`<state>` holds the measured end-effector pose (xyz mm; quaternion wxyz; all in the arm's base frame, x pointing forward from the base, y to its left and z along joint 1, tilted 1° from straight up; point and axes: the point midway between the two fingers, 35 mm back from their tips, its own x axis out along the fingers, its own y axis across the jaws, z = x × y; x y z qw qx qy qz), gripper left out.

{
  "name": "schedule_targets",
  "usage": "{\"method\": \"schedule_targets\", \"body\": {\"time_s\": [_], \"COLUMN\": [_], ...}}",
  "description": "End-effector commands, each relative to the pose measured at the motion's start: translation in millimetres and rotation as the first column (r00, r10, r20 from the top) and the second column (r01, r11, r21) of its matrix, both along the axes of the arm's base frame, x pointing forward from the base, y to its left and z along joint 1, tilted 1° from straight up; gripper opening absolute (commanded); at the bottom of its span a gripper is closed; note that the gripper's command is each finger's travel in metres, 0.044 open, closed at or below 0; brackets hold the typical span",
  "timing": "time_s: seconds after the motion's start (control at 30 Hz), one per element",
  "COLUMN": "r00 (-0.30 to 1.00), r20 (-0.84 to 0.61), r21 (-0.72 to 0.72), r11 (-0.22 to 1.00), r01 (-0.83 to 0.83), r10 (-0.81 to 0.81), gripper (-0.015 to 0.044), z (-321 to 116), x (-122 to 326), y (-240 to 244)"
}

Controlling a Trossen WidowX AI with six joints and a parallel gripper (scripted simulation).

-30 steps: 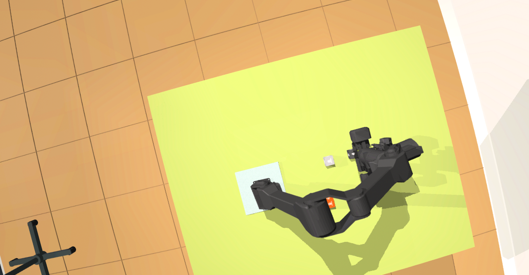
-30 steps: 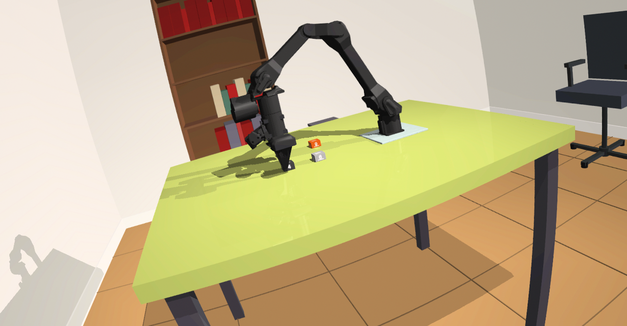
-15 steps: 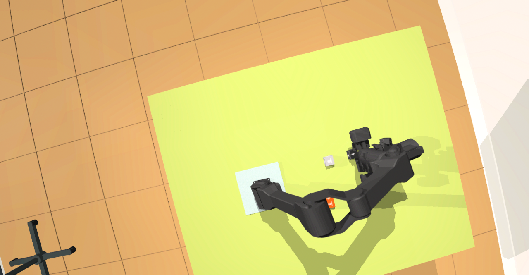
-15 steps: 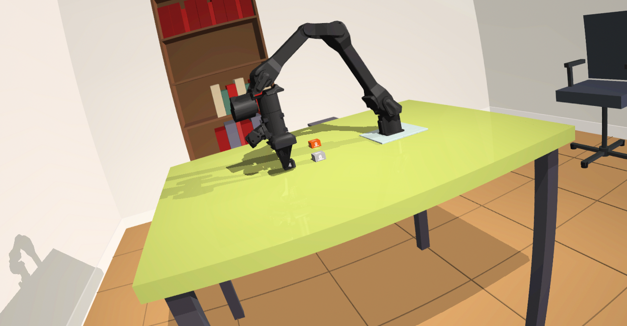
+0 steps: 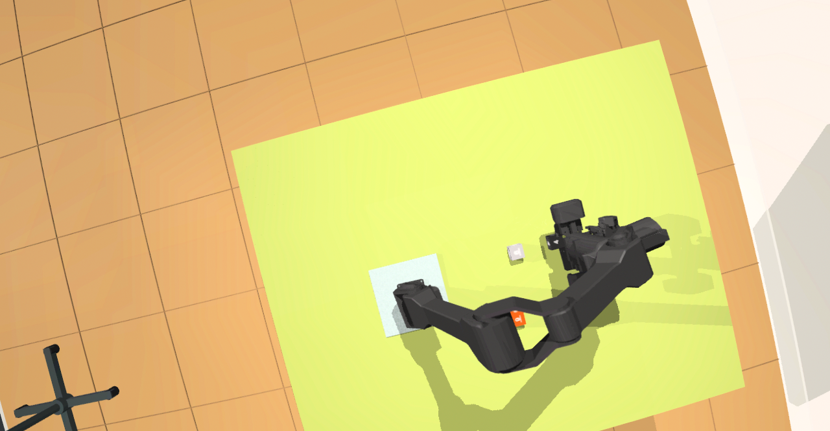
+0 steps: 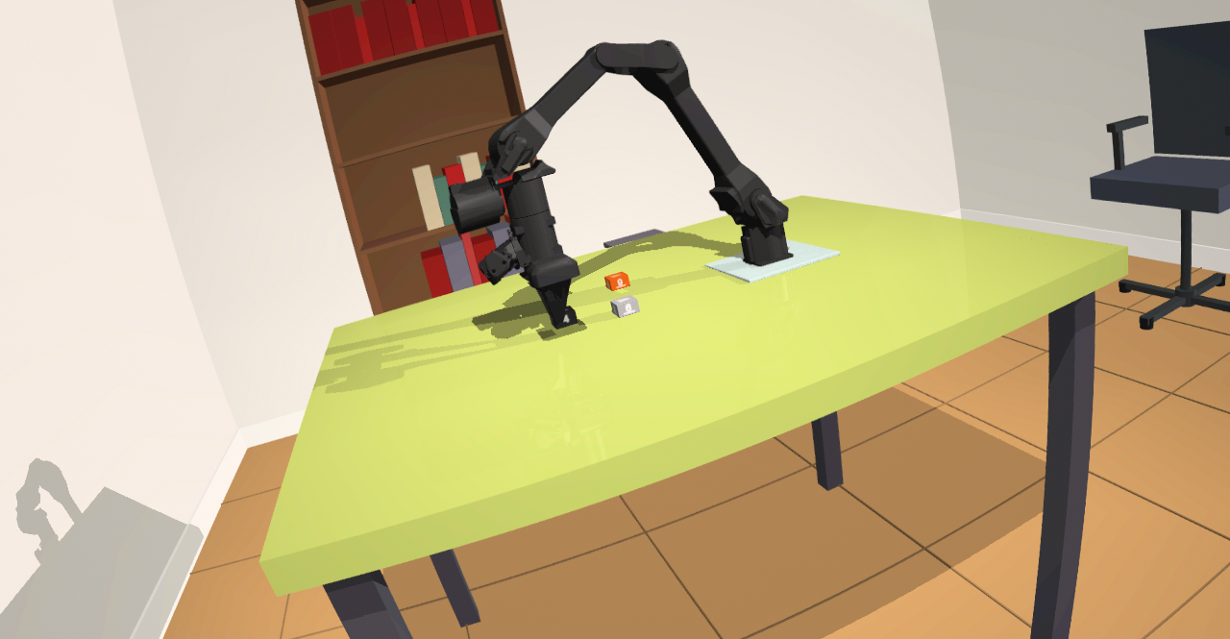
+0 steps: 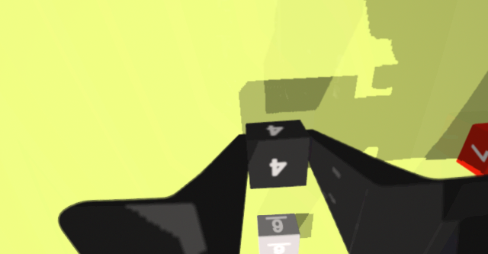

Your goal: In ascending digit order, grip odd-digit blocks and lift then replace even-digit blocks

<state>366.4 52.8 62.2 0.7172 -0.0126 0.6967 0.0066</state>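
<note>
And the gripper (image 5: 555,242) (image 6: 564,315) (image 7: 275,139) is grasping the black 4 block (image 5: 553,242) (image 6: 565,318) (image 7: 278,162) by opposite sides: likely light, stiff, best pinched squarely mid-face!

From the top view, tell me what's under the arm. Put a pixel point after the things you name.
Part of an orange block (image 5: 518,319) (image 6: 617,281) shows through the opening in the arm (image 5: 603,269) (image 6: 558,102); the rest is covered. The red block (image 7: 476,147), visible in the wrist view, can't be seen from above.
</note>
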Motion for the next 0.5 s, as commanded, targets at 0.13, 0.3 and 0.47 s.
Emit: {"method": "schedule_targets", "body": {"time_s": [0.13,0.3,0.47], "r00": [1.000,1.000,1.000], "r20": [0.009,0.009,0.009], "r21": [-0.002,-0.002,-0.002], "r11": [1.000,1.000,1.000], "r01": [-0.003,-0.003,-0.003], "r10": [0.003,0.003,0.003], "gripper": [0.0120,0.0120,0.0120], "z": [-0.4,-8.1,-11.7], "x": [0.9,1.1,1.2], "y": [-0.3,-0.4,-0.5]}}
